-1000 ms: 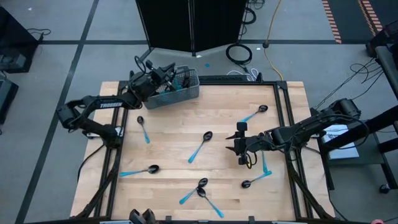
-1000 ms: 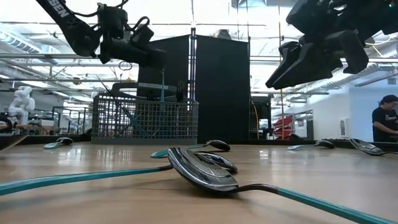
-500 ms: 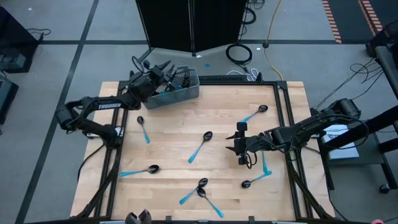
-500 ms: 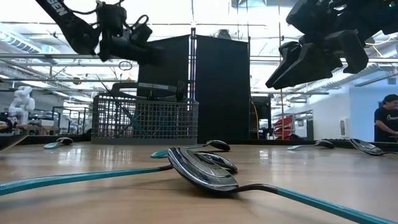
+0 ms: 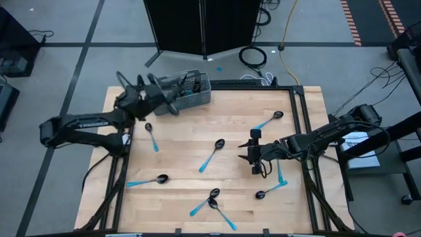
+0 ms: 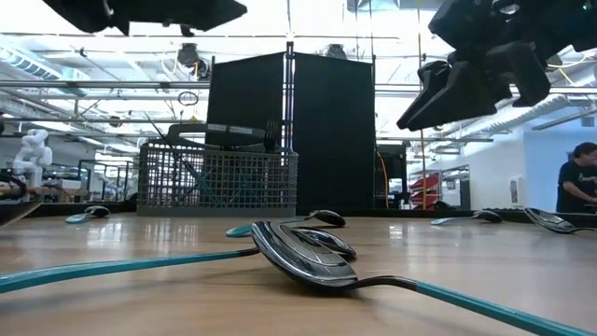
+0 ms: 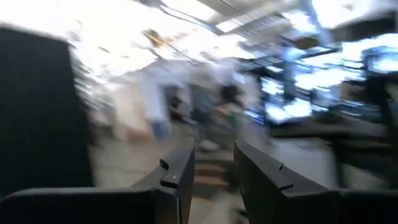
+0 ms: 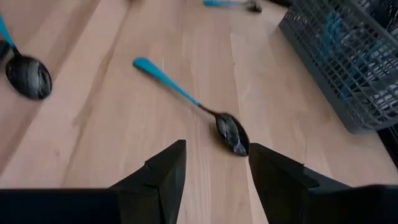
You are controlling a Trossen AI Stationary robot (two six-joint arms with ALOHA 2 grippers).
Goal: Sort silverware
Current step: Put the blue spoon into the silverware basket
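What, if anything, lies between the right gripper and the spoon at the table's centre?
Nothing visible. The right gripper, open and empty, faces the centre spoon across bare wood; the basket stands off to one side.

A grey wire-mesh basket stands at the far edge of the wooden bench, just beside the left tool and well apart from the right one. Behind the basket rises a tall black folding screen. A coiled black cable and a yellow cord lie on the floor beyond the bench. A person stands in the room behind.
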